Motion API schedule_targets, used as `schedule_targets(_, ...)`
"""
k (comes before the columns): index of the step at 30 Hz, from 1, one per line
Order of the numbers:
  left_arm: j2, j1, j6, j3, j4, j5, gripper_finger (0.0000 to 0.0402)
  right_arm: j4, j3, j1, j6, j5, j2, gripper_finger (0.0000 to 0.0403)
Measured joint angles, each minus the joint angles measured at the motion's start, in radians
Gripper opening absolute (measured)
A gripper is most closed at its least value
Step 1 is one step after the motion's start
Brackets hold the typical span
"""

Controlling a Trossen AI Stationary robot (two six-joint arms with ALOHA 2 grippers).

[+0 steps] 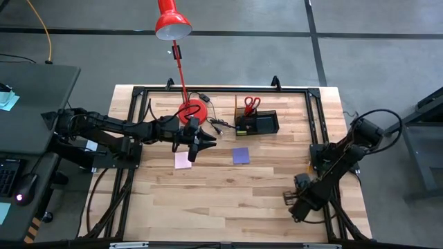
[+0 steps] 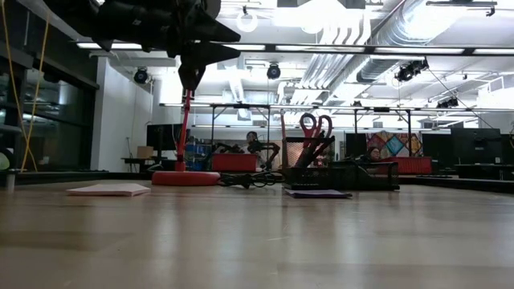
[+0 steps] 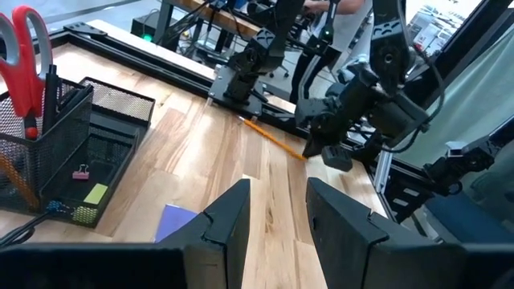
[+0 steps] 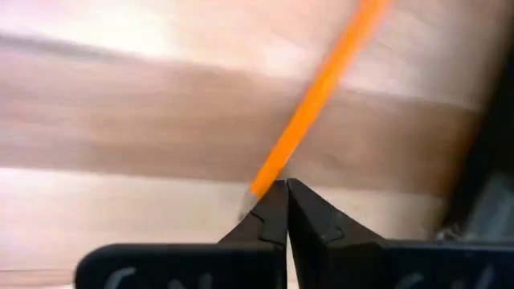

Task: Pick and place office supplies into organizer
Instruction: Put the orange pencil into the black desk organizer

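My left gripper [image 1: 197,145] hangs open, high above the table, just beside the pink sticky-note pad [image 1: 183,160], which lies flat; in the low view the left gripper [image 2: 197,60] is well clear of it. The purple pad [image 1: 241,155] lies flat in front of the black organizer [image 1: 257,124]. The red-handled scissors [image 1: 251,104] stand in the organizer's cup, handles up. My right gripper [image 1: 296,200] is near the table's right near side, shut at the end of an orange pencil [image 3: 273,138]. My right gripper pinches the orange pencil by its end [image 4: 261,186], only at the fingertips [image 4: 277,210]. The pencil [image 4: 321,88] runs on slantwise away from the fingers over the wooden table. Whether its far end rests on the wood I cannot tell.
The red desk lamp's round base [image 1: 192,111] and a black cable [image 1: 216,124] sit left of the organizer. A black metal frame [image 1: 315,124] borders the table on the far, left and right sides. Bare wood [image 1: 235,194] spreads across the near half.
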Motion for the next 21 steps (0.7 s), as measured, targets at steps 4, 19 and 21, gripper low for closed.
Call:
schedule_targets(4, 0.0, 0.0, 0.001, 0.0, -0.005, 0.004, 0.0111, 0.008, 0.033, -0.047, -0.041, 0.178, -0.01, 0.0)
schedule_targets(19, 0.0, 0.0, 0.003, 0.0, -0.065, 0.01, 0.0111, -0.114, 0.133, -0.133, -0.041, 0.525, -0.009, 0.0)
schedule_targets(21, 0.0, 0.0, 0.003, 0.0, -0.081, 0.002, 0.0111, -0.09, 0.133, -0.158, -0.053, 0.554, -0.014, 0.0)
